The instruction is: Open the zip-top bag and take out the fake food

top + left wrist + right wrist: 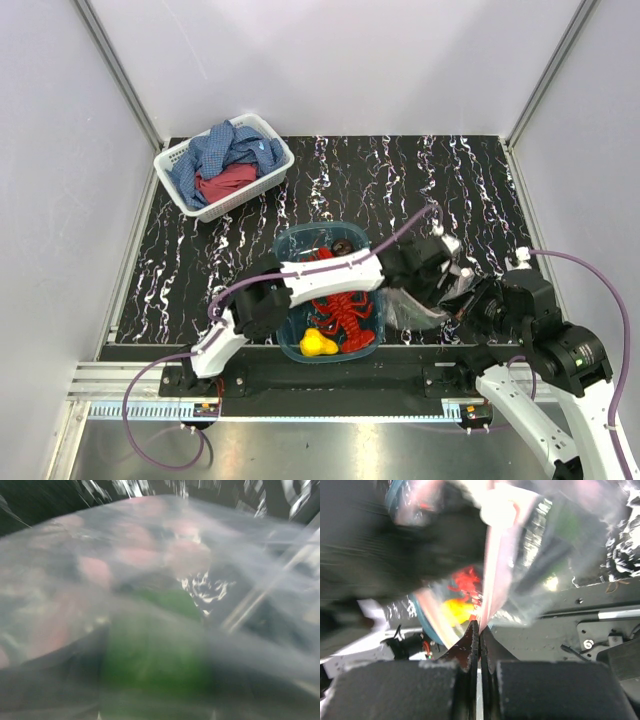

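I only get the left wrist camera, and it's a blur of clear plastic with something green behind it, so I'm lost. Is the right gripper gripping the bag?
Observer: Yes. The right gripper is shut on the zip-top bag at its pinkish strip.
Operator: Any food outside the bag?
Observer: A red lobster and a yellow fruit lie in the teal tub.
Operator: Where's my arm?
Observer: The left gripper reaches across above the tub to the bag, which is to the right of the tub.
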Tool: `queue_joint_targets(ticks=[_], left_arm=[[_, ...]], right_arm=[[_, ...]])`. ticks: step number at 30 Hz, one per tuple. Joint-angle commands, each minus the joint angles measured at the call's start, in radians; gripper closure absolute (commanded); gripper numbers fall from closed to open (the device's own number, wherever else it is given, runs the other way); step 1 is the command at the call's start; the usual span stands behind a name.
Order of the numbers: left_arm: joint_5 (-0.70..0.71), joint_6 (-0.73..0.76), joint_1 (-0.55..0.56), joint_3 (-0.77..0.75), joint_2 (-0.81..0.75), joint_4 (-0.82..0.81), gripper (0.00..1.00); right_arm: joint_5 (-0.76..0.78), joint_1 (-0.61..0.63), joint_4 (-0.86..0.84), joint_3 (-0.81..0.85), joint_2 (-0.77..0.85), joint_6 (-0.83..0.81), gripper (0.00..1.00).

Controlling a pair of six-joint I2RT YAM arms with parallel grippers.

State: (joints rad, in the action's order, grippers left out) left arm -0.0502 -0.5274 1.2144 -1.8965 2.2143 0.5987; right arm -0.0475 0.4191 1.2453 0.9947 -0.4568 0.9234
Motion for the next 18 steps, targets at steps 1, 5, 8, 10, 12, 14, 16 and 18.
queue_joint_targets(ticks=[1, 5, 8, 10, 12, 14, 16, 18], left_arm=[[-0.005, 0.055, -0.052, -0.165, -0.130, 0.096, 1.00], [-0.061, 0.084, -0.064, -0.194, -0.156, 0.116, 1.00], [-0.138, 0.112, -0.069, -0.204, -0.163, 0.112, 1.00], [-0.167, 0.119, -0.073, -0.205, -0.174, 0.110, 1.00], [-0.221, 0.136, -0.081, -0.213, -0.174, 0.102, 1.00], [-0.251, 0.173, -0.078, -0.210, -0.177, 0.101, 1.00], [-0.231, 0.176, -0.079, -0.187, -0.183, 0.111, 1.00], [-0.206, 0.175, -0.079, -0.139, -0.192, 0.119, 1.00]], right_arm=[[0.125, 0.004, -0.001, 0.044, -0.035, 0.009, 1.00], [0.224, 0.004, 0.019, 0.079, -0.066, 0.048, 1.00], [0.277, 0.004, 0.013, 0.114, -0.100, 0.064, 1.00], [0.313, 0.006, 0.008, 0.136, -0.132, 0.066, 1.00], [0.348, 0.004, 0.016, 0.179, -0.172, 0.065, 1.00], [0.380, 0.004, 0.010, 0.232, -0.193, 0.040, 1.00], [0.391, 0.004, -0.001, 0.269, -0.227, 0.014, 1.00], [0.409, 0.004, 0.002, 0.312, -0.265, -0.009, 1.00]])
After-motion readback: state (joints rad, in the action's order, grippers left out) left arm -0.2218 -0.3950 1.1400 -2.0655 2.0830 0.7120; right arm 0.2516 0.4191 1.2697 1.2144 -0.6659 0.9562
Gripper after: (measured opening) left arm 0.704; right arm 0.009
